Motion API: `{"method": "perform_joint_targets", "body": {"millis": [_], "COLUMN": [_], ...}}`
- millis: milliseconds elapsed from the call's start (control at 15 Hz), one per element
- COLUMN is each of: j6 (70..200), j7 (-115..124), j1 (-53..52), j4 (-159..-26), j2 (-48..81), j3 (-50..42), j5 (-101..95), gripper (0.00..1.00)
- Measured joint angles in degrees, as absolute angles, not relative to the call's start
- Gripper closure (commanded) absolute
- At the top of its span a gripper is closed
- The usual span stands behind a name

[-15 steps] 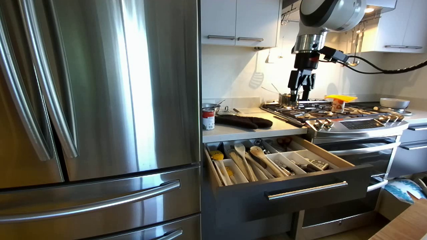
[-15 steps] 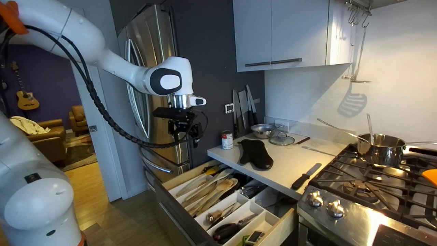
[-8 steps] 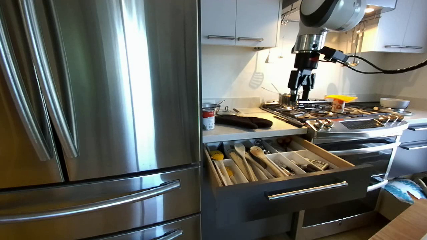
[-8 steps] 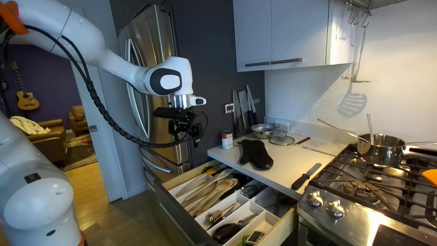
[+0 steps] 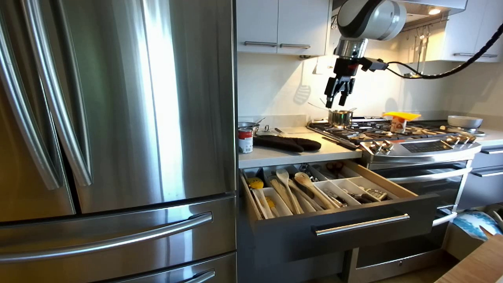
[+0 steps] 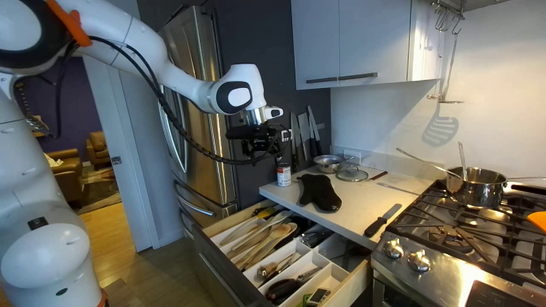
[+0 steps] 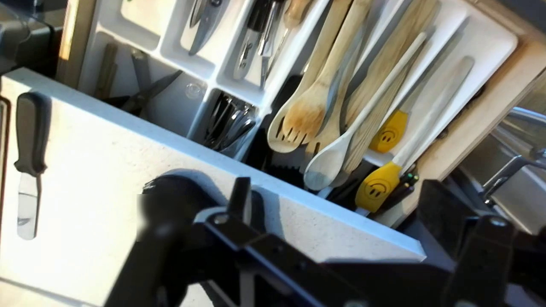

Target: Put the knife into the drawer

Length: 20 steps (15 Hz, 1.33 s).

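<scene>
The knife (image 6: 376, 226) has a black handle and a broad, round-tipped blade. It lies on the white counter beside the stove; it also shows at the left edge of the wrist view (image 7: 31, 132). The drawer (image 5: 283, 239) is pulled out below the counter, with a dark front, bar handle, wooden sides and white divider trays of utensils. It shows in an exterior view (image 6: 359, 275) and the wrist view (image 7: 467, 149). My gripper (image 5: 336, 103) is open and empty, tilted, high above the counter. In the wrist view its fingers (image 7: 335, 187) stand wide apart, away from the knife.
A black oven mitt (image 6: 320, 192), a can (image 6: 283, 175), a pan (image 6: 328, 163) and a glass lid (image 6: 352, 173) sit on the counter. A steel pot (image 6: 477, 189) stands on the stove (image 6: 426, 251). Several knives (image 6: 304, 136) hang on the dark wall. A tall fridge (image 5: 196, 98) flanks the drawer.
The arm was still, then moved. My gripper has shifted left and slightly up in an exterior view, over toward the counter, and has tilted. The knife and drawer have not moved.
</scene>
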State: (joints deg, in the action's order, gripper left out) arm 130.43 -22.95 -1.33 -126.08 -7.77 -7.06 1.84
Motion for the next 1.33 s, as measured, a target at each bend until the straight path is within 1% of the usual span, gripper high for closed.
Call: {"method": "perform_joint_targets", "body": {"millis": [467,800,1067,1333], "j6": [132.2,134.7,136.5,136.7], "j7": [-23.7,-23.5,-23.2,-23.2], "j1": [5.6,11.9,15.1,15.3], "j4": [-104.1,-91.3,-85.3,-85.2], "j2": [12.2,24.2,31.9,31.3], "j3": [-7.8,-7.1,-6.1,-5.4], "j5": [9.4,13.3,13.0,12.9], "gripper": [0.0,0.0,0.0,0.0]}}
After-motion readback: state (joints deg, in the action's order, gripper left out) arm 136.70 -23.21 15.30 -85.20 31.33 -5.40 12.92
